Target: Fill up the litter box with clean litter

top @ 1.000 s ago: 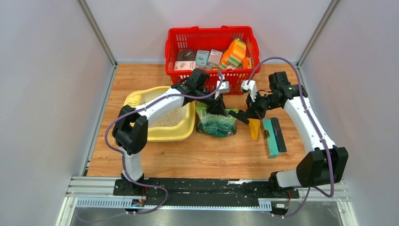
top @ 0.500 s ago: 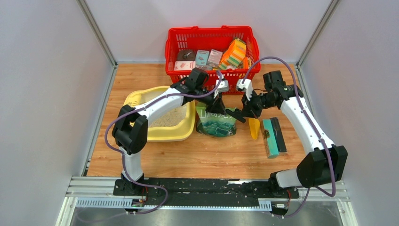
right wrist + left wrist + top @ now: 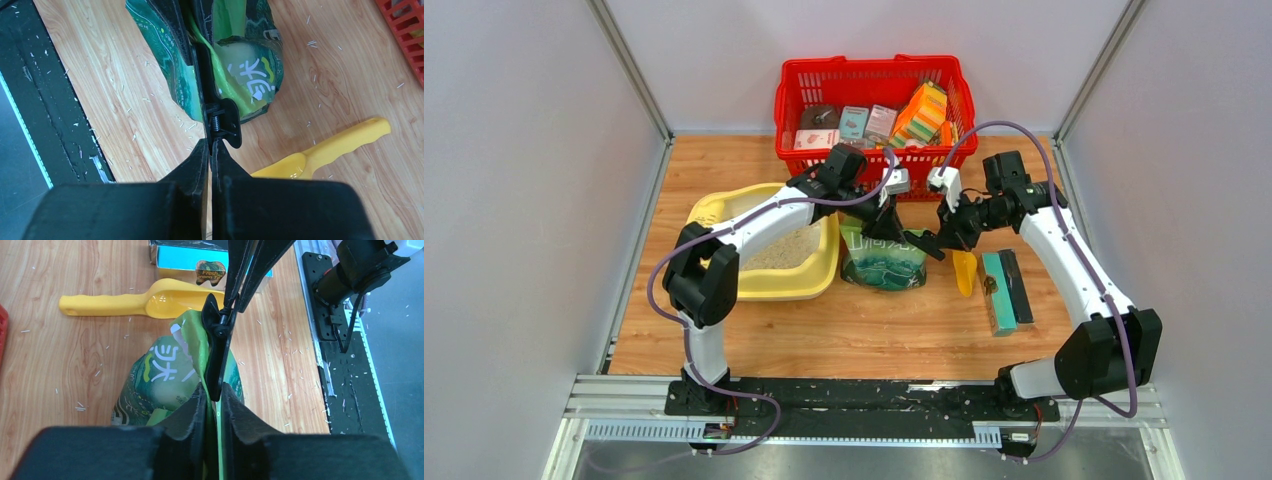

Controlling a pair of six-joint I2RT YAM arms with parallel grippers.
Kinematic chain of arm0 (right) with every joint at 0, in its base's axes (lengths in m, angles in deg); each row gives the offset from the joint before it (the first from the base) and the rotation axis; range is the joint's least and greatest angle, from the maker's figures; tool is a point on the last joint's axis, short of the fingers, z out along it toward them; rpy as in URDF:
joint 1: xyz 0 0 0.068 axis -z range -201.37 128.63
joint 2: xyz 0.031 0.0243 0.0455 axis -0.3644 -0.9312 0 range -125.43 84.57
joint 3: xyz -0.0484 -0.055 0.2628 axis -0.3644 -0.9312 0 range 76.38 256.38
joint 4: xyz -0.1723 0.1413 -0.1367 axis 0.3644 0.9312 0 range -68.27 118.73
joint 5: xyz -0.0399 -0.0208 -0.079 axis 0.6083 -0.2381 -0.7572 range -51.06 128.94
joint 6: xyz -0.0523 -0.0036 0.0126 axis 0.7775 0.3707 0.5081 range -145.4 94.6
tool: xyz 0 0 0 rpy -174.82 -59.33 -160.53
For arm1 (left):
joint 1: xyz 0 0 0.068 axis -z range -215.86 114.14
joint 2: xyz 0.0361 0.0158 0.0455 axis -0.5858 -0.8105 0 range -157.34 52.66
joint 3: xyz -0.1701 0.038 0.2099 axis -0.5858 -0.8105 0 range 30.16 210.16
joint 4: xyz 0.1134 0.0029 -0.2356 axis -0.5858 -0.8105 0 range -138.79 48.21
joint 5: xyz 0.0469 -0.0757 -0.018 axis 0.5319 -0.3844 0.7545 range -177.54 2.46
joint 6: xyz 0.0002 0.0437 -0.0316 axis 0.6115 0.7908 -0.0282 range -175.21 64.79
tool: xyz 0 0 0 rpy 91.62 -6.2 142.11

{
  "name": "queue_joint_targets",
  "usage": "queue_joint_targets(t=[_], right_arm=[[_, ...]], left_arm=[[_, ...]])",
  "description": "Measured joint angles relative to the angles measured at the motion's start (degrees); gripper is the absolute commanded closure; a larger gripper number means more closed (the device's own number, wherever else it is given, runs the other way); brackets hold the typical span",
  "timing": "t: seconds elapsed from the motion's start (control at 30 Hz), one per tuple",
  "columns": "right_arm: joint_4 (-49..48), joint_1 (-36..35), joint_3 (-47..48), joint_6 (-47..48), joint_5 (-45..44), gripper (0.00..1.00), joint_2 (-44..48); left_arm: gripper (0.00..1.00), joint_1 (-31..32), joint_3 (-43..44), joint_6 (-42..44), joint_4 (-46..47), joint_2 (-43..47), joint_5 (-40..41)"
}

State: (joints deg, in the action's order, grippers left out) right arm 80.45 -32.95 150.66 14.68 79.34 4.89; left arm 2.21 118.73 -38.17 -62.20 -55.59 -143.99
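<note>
Left of centre on the wooden bench (image 3: 854, 320), finding the large pale-yellow plastic litter box (image 3: 769, 290) lying flat and holding only a shallow patch of fine beige clean litter (image 3: 786, 250), so judging the filling far from done. Just beside its right wall, seeing the green plastic bag with white characters (image 3: 884, 265) standing upright, sealed along the top by a long black plastic clip (image 3: 217, 355).

Pinching the bag's top edge, together with the clip's bar, in the left claw (image 3: 214, 395). Clamping the clip's sprung tab end in the right claw (image 3: 210, 147), closed tight.

Risking a tug-of-war here: pulling the clip away while pinning that same bar, and so tearing the film or dragging the bag over. Risking, too, a sudden release, tipping the bag toward the yellow-orange plastic scoop (image 3: 964, 272) lying just to its right and spilling grains across the bench rather than into the box. Working nose to nose above the bag, also courting a knock between the two claws.
</note>
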Motion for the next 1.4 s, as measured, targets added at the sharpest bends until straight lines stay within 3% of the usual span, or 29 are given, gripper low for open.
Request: queue_joint_targets(t=[0.07,0.13,0.2,0.27,0.33,0.37,0.47,0.63,0.93,1.4], right_arm=[[-0.2,0.0,0.0,-0.1,-0.3,1.00,0.0],[-0.2,0.0,-0.2,-0.2,-0.4,1.00,0.0],[-0.5,0.0,-0.4,-0.4,-0.5,0.87,0.0],[-0.7,0.0,-0.4,-1.2,-0.8,0.62,0.1],[-1.0,0.7,-0.4,-2.3,-0.6,0.50,0.1],[-0.9,1.7,-0.4,-2.4,0.6,0.38,0.1],[-0.2,7.5,0.1,-1.5,4.9,0.25,0.4],[1.6,14.1,0.9,1.1,9.8,0.24,0.3],[9.9,12.0,4.2,7.7,18.5,0.20,-8.1],[10.7,7.2,4.8,10.2,17.8,0.44,-9.5]], left_arm=[[1.00,0.0,0.0,-0.4,0.2,-0.2,-0.2],[1.00,-0.1,0.0,-0.8,0.3,-0.3,-0.5],[1.00,-0.1,0.0,-1.1,0.5,-0.4,-0.7],[1.00,-0.2,0.0,-1.4,0.7,-0.5,-0.9],[1.00,-0.2,0.0,-1.4,0.7,-0.5,-1.2],[1.00,-0.2,0.0,-1.3,0.7,-0.5,-1.2],[1.00,-0.1,0.0,-0.4,0.0,-0.5,-1.8],[1.00,0.1,0.3,0.9,-0.7,-0.5,-2.0],[1.00,0.1,0.4,1.5,-1.2,-0.5,-2.0],[1.00,0.1,0.4,1.5,-1.2,-0.5,-2.0]])
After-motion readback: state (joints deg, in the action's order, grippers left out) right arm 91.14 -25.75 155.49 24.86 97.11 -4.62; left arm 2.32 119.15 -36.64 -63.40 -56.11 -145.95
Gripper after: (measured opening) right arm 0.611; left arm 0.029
